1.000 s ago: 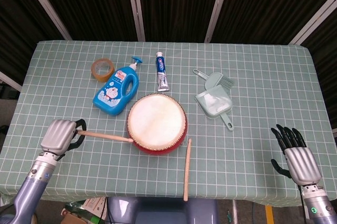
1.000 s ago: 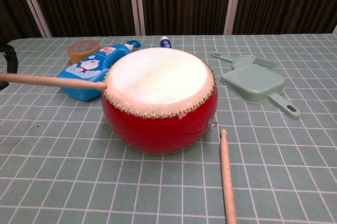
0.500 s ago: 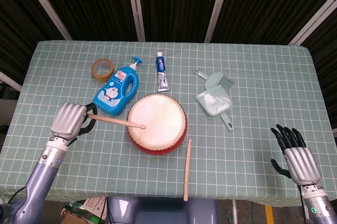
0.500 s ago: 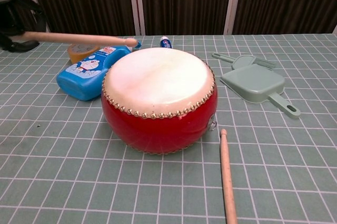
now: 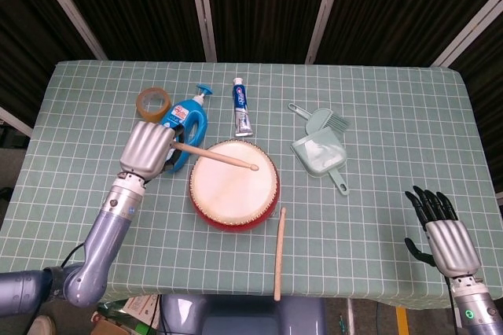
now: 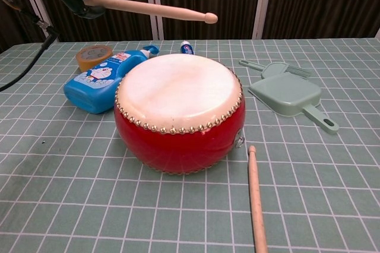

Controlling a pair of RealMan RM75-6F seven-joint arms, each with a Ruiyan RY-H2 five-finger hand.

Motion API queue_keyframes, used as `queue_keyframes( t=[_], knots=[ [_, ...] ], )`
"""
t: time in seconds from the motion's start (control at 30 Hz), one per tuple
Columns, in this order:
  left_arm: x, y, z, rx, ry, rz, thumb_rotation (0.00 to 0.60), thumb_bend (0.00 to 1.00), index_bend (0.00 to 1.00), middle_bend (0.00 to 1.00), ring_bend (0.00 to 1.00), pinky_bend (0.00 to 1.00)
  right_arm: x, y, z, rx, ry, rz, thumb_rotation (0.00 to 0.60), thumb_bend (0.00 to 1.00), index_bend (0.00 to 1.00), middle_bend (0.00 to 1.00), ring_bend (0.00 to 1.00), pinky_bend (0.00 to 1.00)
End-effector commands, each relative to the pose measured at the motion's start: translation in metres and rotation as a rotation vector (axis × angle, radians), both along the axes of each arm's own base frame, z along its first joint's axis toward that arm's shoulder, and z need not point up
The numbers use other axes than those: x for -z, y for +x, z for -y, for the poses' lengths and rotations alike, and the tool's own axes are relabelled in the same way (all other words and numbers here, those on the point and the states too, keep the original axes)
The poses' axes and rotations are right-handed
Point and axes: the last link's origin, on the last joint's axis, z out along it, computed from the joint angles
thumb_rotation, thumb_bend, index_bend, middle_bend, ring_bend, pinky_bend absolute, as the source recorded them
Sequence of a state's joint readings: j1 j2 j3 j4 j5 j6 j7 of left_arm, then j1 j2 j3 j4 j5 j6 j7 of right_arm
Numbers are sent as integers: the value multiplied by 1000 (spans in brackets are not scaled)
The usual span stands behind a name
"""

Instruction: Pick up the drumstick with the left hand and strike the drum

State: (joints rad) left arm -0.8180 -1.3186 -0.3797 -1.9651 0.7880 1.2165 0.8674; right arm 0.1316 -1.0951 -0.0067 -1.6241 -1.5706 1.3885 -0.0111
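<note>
Two drumsticks are sitting in this scene: the left hand (image 5: 146, 150) is gripping one drumstick (image 6: 151, 8) by its butt end, fingers wrapped around it, tip hanging in the air over the drum (image 5: 233, 184). The spare stick (image 5: 278, 253) is lying on the counter (image 5: 393, 115) just right of the drum. The held stick is looking light, stiff and a bit slick, so holding near the butt is probably giving the best swing. The skin should bounce it back. The right hand (image 5: 444, 234) is resting open and empty, well apart. Soap bottle (image 5: 174, 135), tape roll (image 5: 153, 103), and toothpaste are sitting behind the drum, the dustpan to the right of it; the bottle is sitting closest to the swing path.
</note>
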Motion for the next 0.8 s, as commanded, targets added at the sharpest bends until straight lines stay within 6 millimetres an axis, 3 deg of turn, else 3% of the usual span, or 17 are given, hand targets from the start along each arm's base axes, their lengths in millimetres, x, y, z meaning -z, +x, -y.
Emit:
queue_keyframes(
  t=[0.03, 0.2, 0.47, 0.8],
  knots=[
    [6, 8, -7, 0, -1, -55, 600, 709, 781, 1000, 1000, 987, 0, 0, 0, -1, -1, 2, 600, 353, 0, 0, 0, 0],
    [14, 8, -13, 51, 14, -214, 600, 709, 780, 1000, 1000, 987, 0, 0, 0, -3, -1, 7, 600, 354, 0, 0, 0, 0],
    [14, 19, -10, 59, 11, -165, 600, 707, 781, 1000, 1000, 987, 0, 0, 0, -3, -2, 7, 600, 353, 0, 0, 0, 0],
    [-7, 45, -7, 116, 60, -46, 600, 700, 780, 1000, 1000, 987, 0, 0, 0, -2, -7, 7, 600, 353, 0, 0, 0, 0]
  ],
)
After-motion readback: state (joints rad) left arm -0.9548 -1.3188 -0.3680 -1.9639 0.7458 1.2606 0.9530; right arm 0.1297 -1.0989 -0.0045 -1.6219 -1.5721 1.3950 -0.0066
